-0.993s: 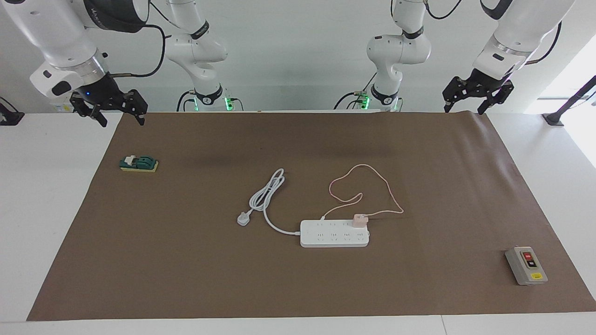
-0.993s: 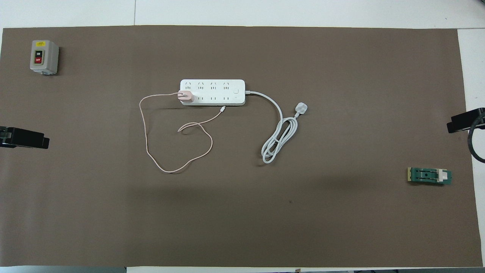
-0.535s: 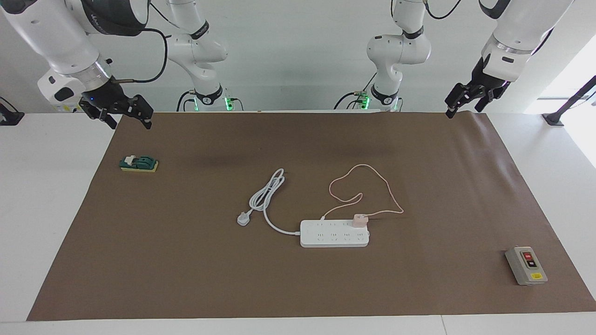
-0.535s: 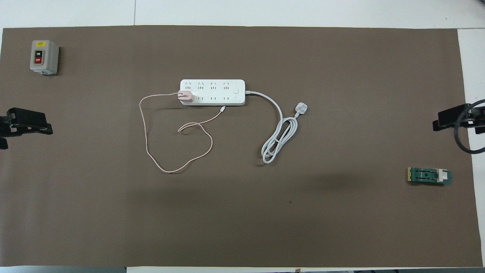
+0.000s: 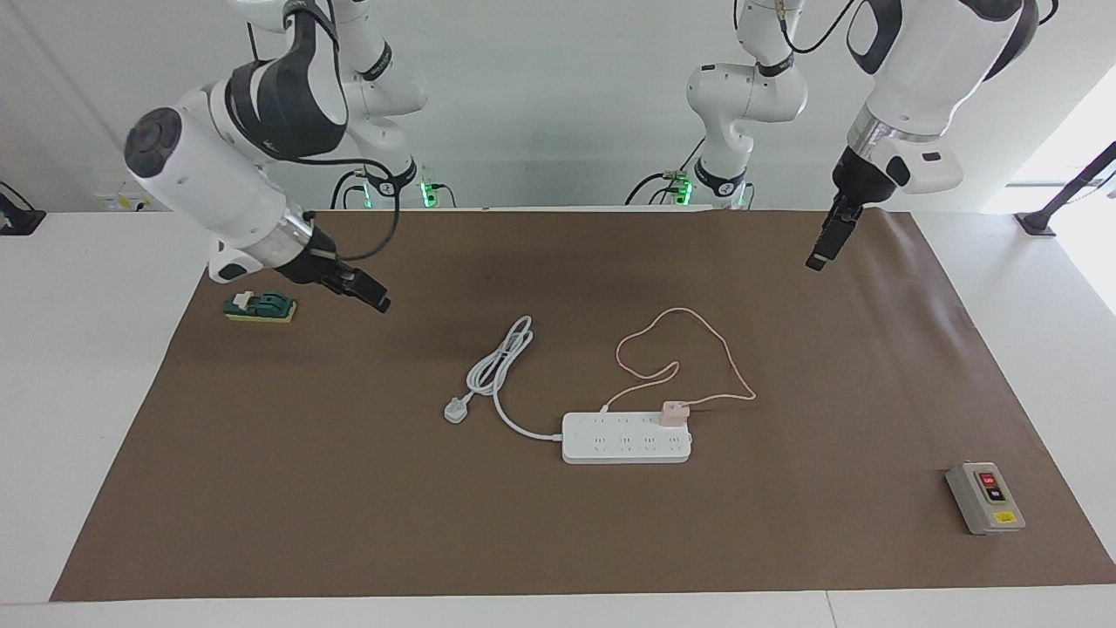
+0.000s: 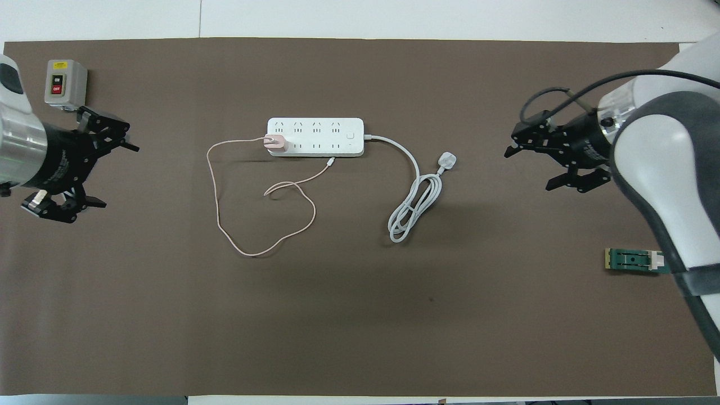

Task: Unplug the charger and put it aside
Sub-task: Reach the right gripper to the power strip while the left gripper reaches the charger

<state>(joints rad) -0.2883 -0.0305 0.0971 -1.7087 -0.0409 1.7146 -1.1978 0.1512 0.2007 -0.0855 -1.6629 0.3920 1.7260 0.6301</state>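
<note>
The charger (image 5: 674, 412) (image 6: 275, 143), a small pale-pink cube, sits plugged into the end socket of the white power strip (image 5: 626, 438) (image 6: 315, 136) toward the left arm's end. Its thin pink cable (image 5: 731, 366) (image 6: 216, 214) loops over the mat on the side of the strip nearer the robots. My left gripper (image 5: 821, 253) (image 6: 115, 175) hangs open in the air over the mat at the left arm's end, well apart from the charger. My right gripper (image 5: 377, 301) (image 6: 529, 169) hangs open over the mat toward the right arm's end, holding nothing.
A white plug on a thick coiled cord (image 5: 455, 410) (image 6: 447, 162) runs from the strip. A grey switch box (image 5: 985, 497) (image 6: 66, 84) stands at the left arm's end. A green part on a yellow base (image 5: 260, 307) (image 6: 635, 260) lies at the right arm's end. A brown mat (image 5: 349, 506) covers the table.
Both arms have swung in from the table's ends over the mat, and their grippers have turned toward the middle. Charger, strip and cords lie as before.
</note>
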